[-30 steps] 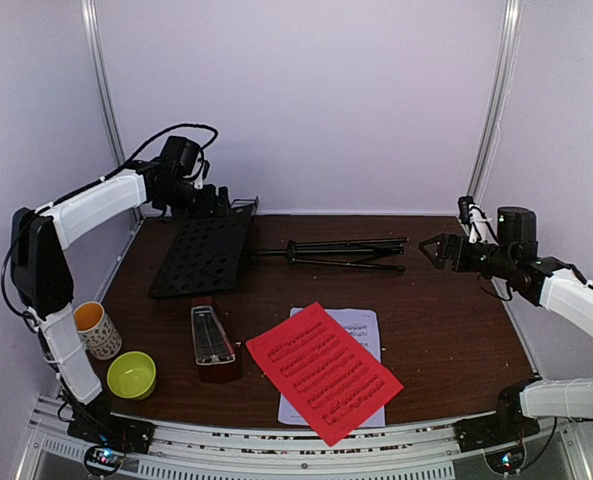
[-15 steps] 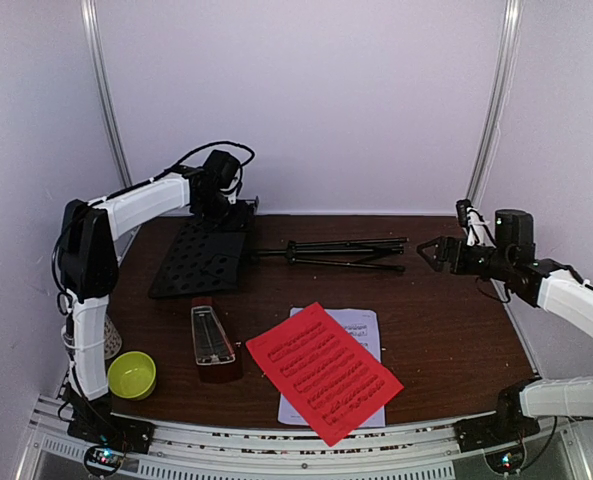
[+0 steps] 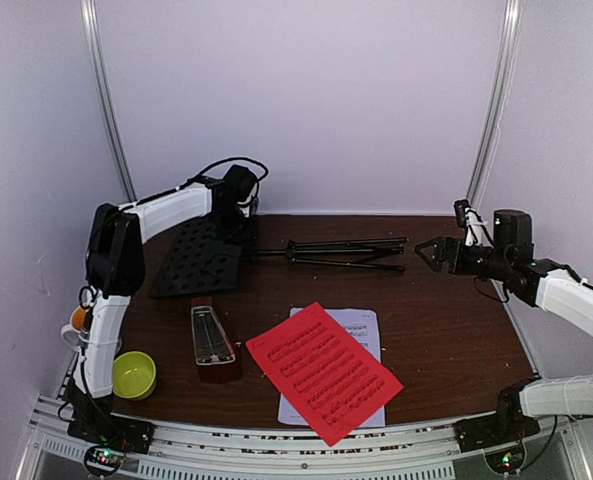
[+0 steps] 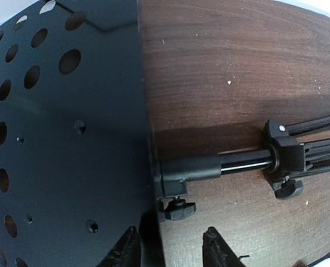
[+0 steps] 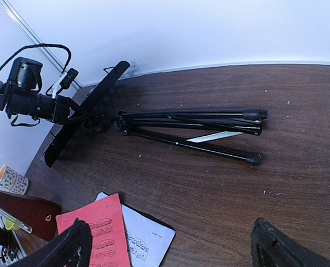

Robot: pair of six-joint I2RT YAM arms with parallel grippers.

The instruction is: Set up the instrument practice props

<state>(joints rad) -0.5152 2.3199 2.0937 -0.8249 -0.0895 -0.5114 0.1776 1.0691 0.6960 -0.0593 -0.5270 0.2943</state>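
L gripper (image 4: 170,240) part-open, astride music stand (image 4: 53,156) desk edge, far-left tabletop (image 3: 456,330); no grip yet. R gripper (image 3: 428,250) wide open, empty, near stand's feet by right edge.

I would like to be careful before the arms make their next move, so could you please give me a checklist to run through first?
1. Left tool straddles the desk edge of the music stand: ok.
2. Left tool gripping that edge: not ok, jaws apart.
3. Right tool open: ok.
4. Right tool at the tripod legs: not ok, short of the feet.
5. Red sheet and white sheet lie apart from the stand: ok.
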